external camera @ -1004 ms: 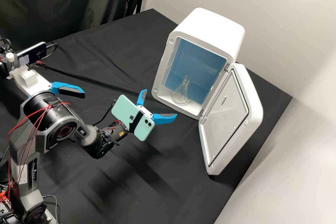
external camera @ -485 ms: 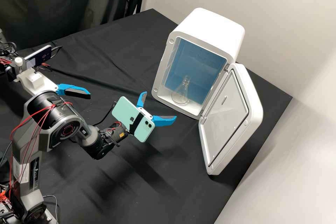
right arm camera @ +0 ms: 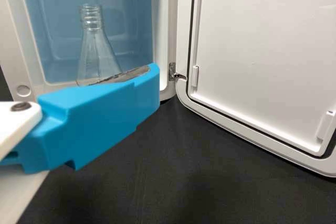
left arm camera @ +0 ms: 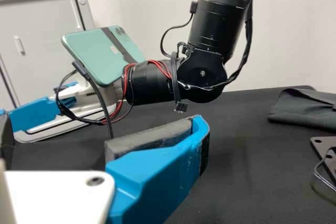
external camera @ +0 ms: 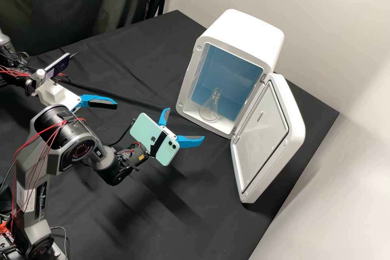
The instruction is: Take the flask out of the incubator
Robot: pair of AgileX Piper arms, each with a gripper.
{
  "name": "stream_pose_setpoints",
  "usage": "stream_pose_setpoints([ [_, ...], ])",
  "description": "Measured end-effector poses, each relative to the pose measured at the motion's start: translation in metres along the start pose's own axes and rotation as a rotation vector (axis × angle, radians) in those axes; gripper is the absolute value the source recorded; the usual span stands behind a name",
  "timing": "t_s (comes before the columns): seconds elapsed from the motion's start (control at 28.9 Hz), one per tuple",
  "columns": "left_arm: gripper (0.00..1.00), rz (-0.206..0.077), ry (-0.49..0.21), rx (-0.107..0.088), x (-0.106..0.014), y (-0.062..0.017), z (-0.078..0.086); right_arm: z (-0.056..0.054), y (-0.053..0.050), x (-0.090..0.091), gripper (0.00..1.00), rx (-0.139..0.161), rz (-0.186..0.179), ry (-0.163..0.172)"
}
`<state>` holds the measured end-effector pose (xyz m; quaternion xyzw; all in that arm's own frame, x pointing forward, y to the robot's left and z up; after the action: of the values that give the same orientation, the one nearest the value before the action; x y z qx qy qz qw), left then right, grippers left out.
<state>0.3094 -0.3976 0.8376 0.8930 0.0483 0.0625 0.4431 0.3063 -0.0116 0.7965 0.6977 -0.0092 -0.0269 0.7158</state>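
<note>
A clear glass flask (external camera: 210, 107) stands upright on the floor of the blue-lined white incubator (external camera: 243, 32). The incubator door (external camera: 266, 134) hangs wide open to the right. My right gripper (external camera: 178, 128) is open just in front of the opening, level with the flask and short of the rim. In the right wrist view the flask (right arm camera: 96, 51) stands beyond one blue finger (right arm camera: 100, 114). My left gripper (left arm camera: 134, 121) is open and holds nothing. It is farther left over the bench, one of its fingers (external camera: 99, 101) pointing toward the right arm.
A green phone (external camera: 154, 138) is strapped to the right arm's wrist, and a dark phone (external camera: 57, 65) sits on the left arm. The open door juts toward the bench's right edge (external camera: 284, 195). Folded dark cloth (left arm camera: 310, 108) lies on the bench.
My left gripper has moved right and slightly away across the bench, toward the right arm. The right arm has shifted slightly; the flask and door have not moved.
</note>
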Motion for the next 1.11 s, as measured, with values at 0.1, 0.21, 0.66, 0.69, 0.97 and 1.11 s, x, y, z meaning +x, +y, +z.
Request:
stream_pose_setpoints([
  [0.1, 1.00, -0.012, -0.010, -0.024, 0.000, -0.0004, -0.004, 0.000, 0.000, 0.000, 1.00, 0.000, 0.000, 0.000],
  [0.21, 1.00, -0.010, -0.001, -0.032, 0.000, -0.0001, -0.007, 0.000, 0.000, 0.000, 1.00, 0.000, 0.000, 0.000],
  [0.66, 1.00, -0.036, 0.003, 0.018, -0.004, -0.0031, -0.030, -0.002, -0.002, 0.000, 1.00, 0.005, -0.002, -0.001],
  [0.69, 1.00, -0.048, 0.044, 0.013, -0.007, -0.0054, -0.042, -0.004, -0.005, 0.000, 1.00, 0.005, -0.009, 0.005],
  [0.97, 1.00, -0.097, 0.227, -0.053, -0.014, -0.0143, -0.075, -0.007, -0.011, 0.001, 1.00, 0.004, -0.030, 0.017],
  [1.11, 1.00, -0.100, 0.207, -0.051, -0.013, -0.0150, -0.069, -0.006, -0.013, 0.001, 1.00, 0.004, -0.032, 0.016],
])
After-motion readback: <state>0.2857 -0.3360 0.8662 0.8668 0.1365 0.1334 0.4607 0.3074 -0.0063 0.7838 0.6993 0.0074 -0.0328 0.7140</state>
